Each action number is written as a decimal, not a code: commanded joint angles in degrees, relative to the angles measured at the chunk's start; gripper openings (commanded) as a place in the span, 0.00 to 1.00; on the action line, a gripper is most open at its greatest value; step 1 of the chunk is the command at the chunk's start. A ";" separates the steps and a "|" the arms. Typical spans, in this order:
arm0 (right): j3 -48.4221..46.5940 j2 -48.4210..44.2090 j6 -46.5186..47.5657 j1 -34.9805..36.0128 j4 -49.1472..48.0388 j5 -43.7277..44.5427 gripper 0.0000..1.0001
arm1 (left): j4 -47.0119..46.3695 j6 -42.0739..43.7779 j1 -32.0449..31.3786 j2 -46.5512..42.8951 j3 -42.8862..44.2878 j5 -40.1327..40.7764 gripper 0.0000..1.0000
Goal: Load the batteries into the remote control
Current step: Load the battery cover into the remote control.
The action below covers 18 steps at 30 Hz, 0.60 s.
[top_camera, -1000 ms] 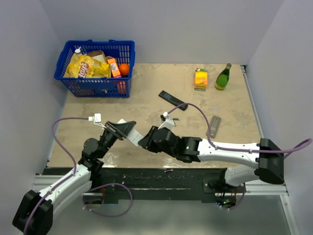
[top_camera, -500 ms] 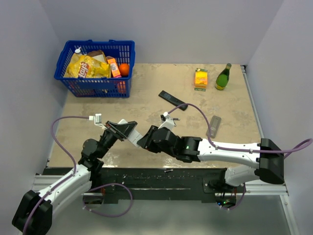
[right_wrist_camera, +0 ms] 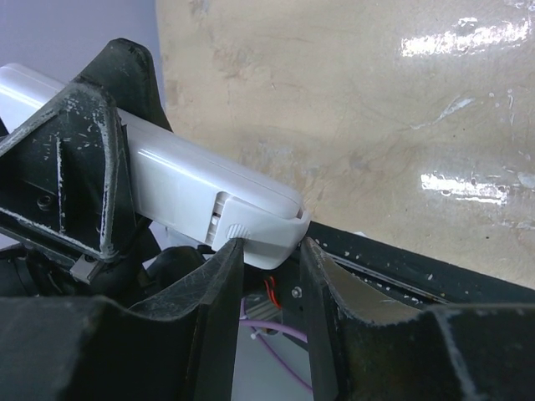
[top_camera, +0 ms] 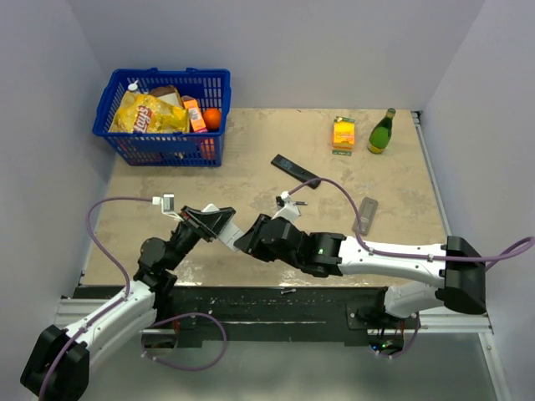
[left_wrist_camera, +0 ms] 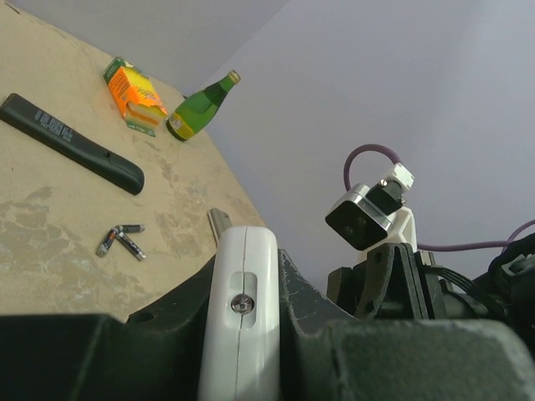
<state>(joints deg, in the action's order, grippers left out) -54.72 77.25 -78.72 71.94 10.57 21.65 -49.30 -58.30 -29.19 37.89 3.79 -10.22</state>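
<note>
from above, my left claw is clamped on the white remote at near left, and my right claw meets its end. left wrist: the batteries lie on the table beside a black remote. right wrist: my fingers straddle the remote's end, partly apart; whether they pinch it i cannot tell.

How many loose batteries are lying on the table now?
3, in one small cluster on the table beside the black remote: the left battery, the upper battery, the right battery. More may be hidden from view.
</note>
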 commanded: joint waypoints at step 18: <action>-5.66 0.70 -4.78 -0.22 4.11 6.13 0.33 | -9.92 0.83 -1.31 -0.54 3.07 -7.71 0.00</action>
<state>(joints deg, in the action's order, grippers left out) -56.86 77.23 -82.39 72.14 14.41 22.06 -50.19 -54.87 -29.19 36.99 4.69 -13.26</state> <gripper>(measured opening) 0.342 0.260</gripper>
